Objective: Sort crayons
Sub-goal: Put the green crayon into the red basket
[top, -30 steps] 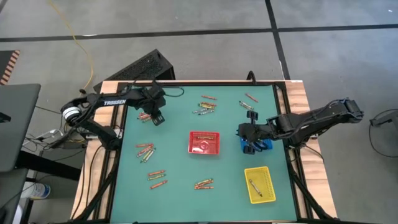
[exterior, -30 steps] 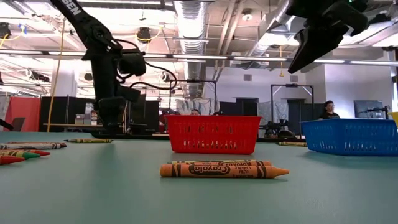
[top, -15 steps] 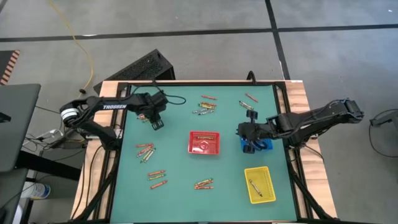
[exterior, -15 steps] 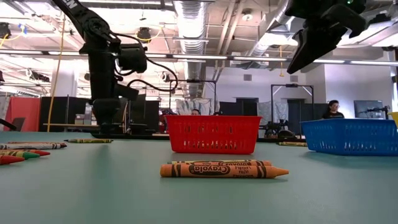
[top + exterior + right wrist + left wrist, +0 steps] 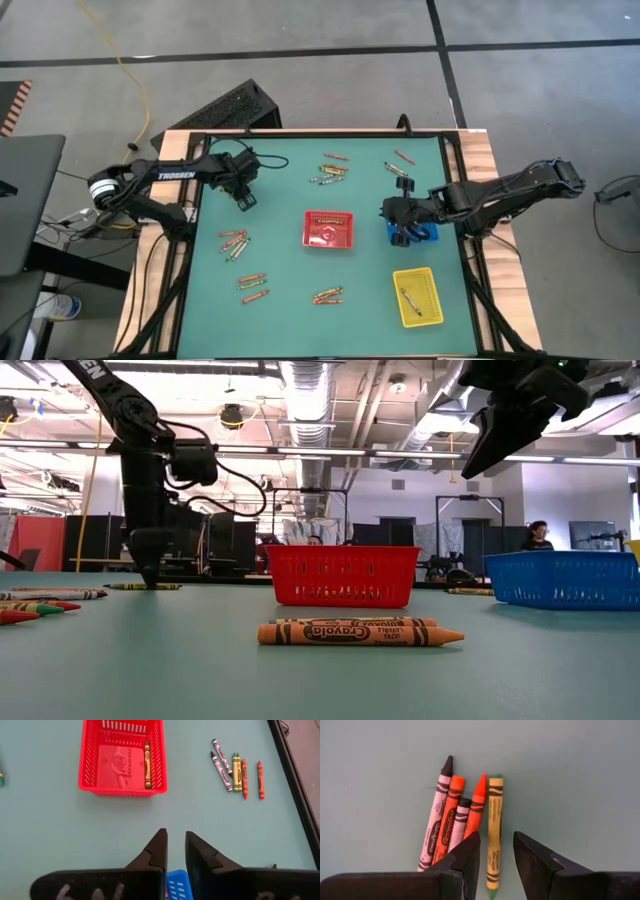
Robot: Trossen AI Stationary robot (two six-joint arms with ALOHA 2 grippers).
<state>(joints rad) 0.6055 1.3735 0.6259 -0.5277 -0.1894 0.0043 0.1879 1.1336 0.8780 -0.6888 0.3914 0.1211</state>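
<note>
Shifted toward table's left edge since a second ago: left gripper (image 5: 243, 197), now low over cluster of crayons (image 5: 465, 827) at far-left of green mat (image 5: 290, 260). Right gripper (image 5: 398, 222) unmoved above blue tray (image 5: 428, 232). Red tray (image 5: 329, 229) mid-mat, one crayon inside; yellow tray (image 5: 417, 296) near right. Blue tray mostly hidden under right arm. Left jaws slightly apart, straddling yellow crayon (image 5: 493, 827), not visibly clamped. Right jaws narrowly apart, empty.

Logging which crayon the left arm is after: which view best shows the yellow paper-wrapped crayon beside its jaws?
Left wrist view: the yellow paper-wrapped crayon lies full length on the mat, beside four others, ahead of the left gripper. The high view shows only the gripper there; low and right wrist views don't show this crayon identifiably.
</note>
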